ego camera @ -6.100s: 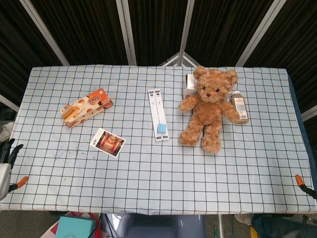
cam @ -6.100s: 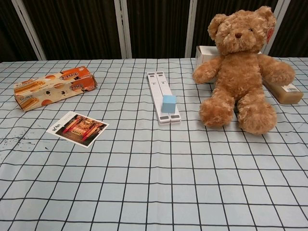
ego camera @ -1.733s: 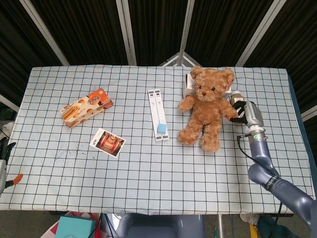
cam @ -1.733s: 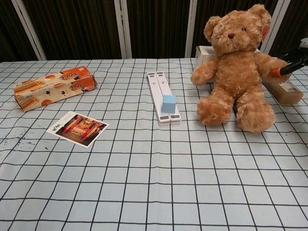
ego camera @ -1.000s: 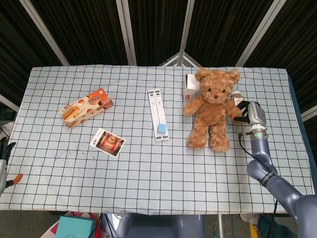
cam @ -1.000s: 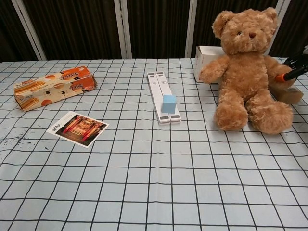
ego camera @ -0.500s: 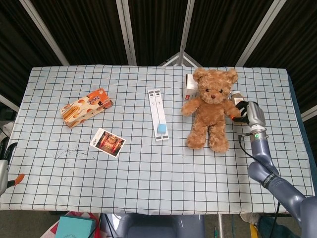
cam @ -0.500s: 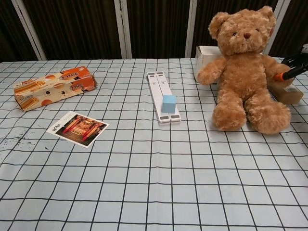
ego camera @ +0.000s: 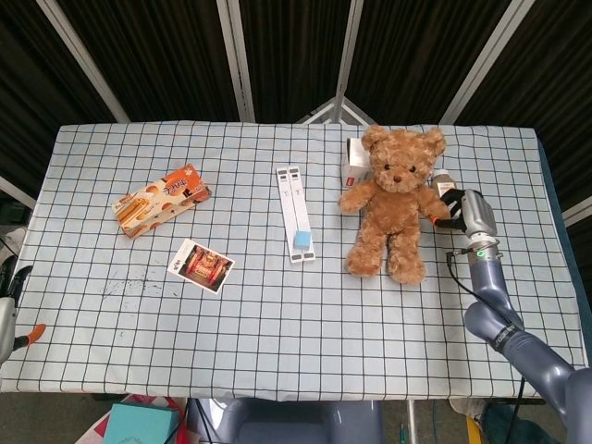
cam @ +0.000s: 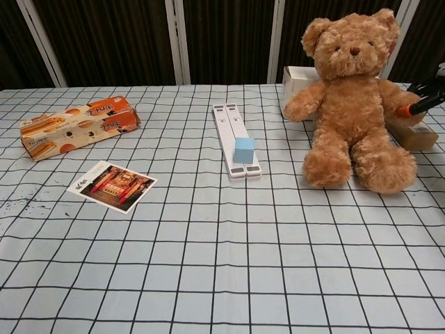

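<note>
Teddy bear (ego camera: 391,201), brown and plush, seated upright on the right half of the checked tablecloth (ego camera: 277,305), legs stretched toward the near edge; chest view (cam: 353,104) confirming the upright pose. Right hand (ego camera: 455,205) at the bear's outstretched paw, dark fingers and an orange tip (cam: 405,110) pressed against the plush and apparently clasping the paw, though the closure itself partly hidden by fur. Brown bottle (ego camera: 442,180) lying just behind that hand, touching or nearly touching the bear's arm. White carton (ego camera: 355,161) directly behind the bear's other shoulder. White double rail (ego camera: 295,212) well to the left of the bear, a light blue cube (ego camera: 302,240) resting on its near end. Orange snack box (ego camera: 161,200) and photo card (ego camera: 201,265) farther left, well apart from the bear. Left hand (ego camera: 7,305) barely visible at the table's left edge, off the cloth, holding nothing visible; finger posture impossible to tell.
</note>
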{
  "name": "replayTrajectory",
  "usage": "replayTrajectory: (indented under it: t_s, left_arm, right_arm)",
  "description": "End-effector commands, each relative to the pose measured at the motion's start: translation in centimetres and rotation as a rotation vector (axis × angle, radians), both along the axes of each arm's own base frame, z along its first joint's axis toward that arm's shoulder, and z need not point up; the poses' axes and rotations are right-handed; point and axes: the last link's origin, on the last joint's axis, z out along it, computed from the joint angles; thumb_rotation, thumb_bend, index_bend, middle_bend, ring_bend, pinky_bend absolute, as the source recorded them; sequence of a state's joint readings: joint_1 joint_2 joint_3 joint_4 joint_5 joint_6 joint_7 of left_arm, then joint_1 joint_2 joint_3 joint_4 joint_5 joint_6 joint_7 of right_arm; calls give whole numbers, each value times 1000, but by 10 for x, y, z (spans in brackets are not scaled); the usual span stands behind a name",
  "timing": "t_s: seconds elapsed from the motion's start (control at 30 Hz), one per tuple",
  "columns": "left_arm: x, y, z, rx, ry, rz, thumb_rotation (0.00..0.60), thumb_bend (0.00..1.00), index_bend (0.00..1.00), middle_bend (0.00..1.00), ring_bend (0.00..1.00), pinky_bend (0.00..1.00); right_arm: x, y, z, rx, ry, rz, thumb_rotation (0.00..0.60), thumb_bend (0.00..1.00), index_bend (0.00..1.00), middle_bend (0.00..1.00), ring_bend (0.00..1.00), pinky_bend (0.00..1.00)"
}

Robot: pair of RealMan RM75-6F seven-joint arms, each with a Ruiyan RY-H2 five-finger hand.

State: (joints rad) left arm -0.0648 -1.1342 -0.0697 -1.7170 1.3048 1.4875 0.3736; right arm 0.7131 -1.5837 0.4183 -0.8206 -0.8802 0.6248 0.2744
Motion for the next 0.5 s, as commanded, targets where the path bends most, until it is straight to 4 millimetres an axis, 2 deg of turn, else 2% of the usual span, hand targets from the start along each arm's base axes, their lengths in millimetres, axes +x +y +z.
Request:
replayTrajectory:
  t_s: [0.03,0.13,0.23,0.33,0.5]
  left_arm:
    - [0,0,0,0,1,0,600,243,132,0,0,30]
    - [0,0,0,2,-1,0,600,243,132,0,0,30]
    - [0,1,1,2,-2,2,600,243,132,0,0,30]
    - [0,1,0,-2,-4,2,600,243,132,0,0,30]
    - [0,1,1,-7,-10,1,600,243,132,0,0,30]
  right_arm:
    - [-3,3,-1,39,6,-4,600,354,468,493,434,47]
    - [-8,8,-1,111,34,-9,600,331,227,312,259,3]
    - [-14,15,4,189,70,-10,600,295,63,183,128,0]
    - [-19,22,14,220,95,-10,600,292,30,151,91,0]
    - [-28,40,44,167,65,-23,600,292,28,149,88,0]
